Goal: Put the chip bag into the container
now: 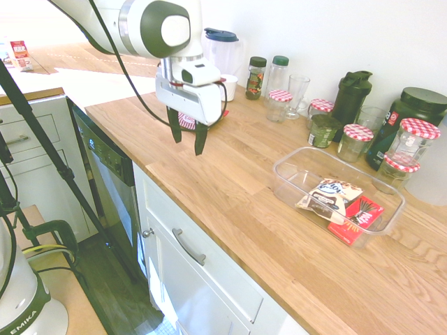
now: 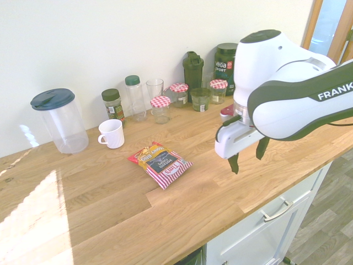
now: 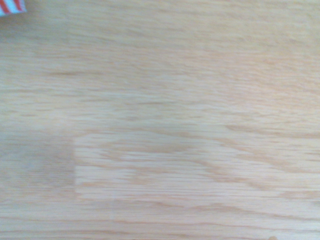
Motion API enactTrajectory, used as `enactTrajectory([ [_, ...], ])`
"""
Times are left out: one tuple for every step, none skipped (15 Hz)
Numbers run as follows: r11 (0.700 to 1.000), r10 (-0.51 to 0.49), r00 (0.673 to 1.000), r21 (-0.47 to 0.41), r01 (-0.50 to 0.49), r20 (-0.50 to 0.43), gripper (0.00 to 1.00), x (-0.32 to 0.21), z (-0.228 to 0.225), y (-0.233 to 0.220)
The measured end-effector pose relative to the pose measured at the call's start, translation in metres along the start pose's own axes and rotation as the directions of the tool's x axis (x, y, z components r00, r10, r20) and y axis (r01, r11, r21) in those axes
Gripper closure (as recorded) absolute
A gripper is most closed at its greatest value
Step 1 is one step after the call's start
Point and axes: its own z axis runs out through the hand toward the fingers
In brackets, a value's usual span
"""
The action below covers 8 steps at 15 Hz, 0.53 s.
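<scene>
A: Where does the gripper (image 1: 187, 134) stand?

B: It hangs above the wooden countertop (image 1: 230, 188), pointing straight down. Its two dark fingers (image 2: 234, 164) are spread wide, and nothing is between them. It touches nothing.

A: Where is the chip bag (image 2: 160, 163)?

B: It lies flat on the countertop, striped edges showing and the dark centre panel facing up. In the second exterior view it sits near the white mug (image 2: 112, 133), and a stretch of bare wood separates it from the gripper. In the first exterior view most of it is hidden behind the gripper body; only a striped edge shows. The wrist view shows blurred wood grain, with a red-and-white striped corner at one edge of the picture.

A: And the container (image 1: 286, 165)?

B: The clear shallow tub rests on the countertop, well apart from the chip bag, with the gripper between the two. It already holds a white-and-brown snack bag (image 1: 330, 197) and a flat red box (image 1: 356, 218), lying side by side and touching.

A: What stands along the wall?

B: A clear pitcher (image 2: 59, 120) with a dark blue lid, two small bottles (image 2: 124, 100), a drinking glass (image 2: 155, 89), several glass jars with red-checked lids (image 1: 358, 141), a dark shaker bottle (image 1: 350, 96) and a dark green tub (image 1: 409, 120). All stand upright. The jars nearest the container stand just beside its far rim; whether they touch it cannot be told.
</scene>
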Motion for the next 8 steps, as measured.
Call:
enactTrajectory([
  [1.000, -0.004, 0.999, -0.007, 0.004, -0.033, 0.00, -0.008, -0.014, -0.016],
  [1.000, -0.008, 0.998, -0.015, 0.007, -0.062, 0.00, -0.015, -0.026, -0.032],
  [1.000, -0.017, 0.996, -0.025, 0.015, -0.091, 0.00, -0.023, -0.036, -0.049],
  [0.999, -0.025, 0.993, -0.036, 0.021, -0.119, 0.00, -0.031, -0.044, -0.070],
  [0.999, -0.031, 0.990, -0.047, 0.024, -0.140, 0.00, -0.037, -0.047, -0.088],
  [0.998, -0.035, 0.987, -0.060, 0.026, -0.157, 0.00, -0.043, -0.047, -0.106],
  [0.997, -0.041, 0.984, -0.073, 0.029, -0.173, 0.00, -0.048, -0.044, -0.123],
  [0.996, -0.048, 0.981, -0.085, 0.032, -0.186, 0.00, -0.053, -0.040, -0.139],
])
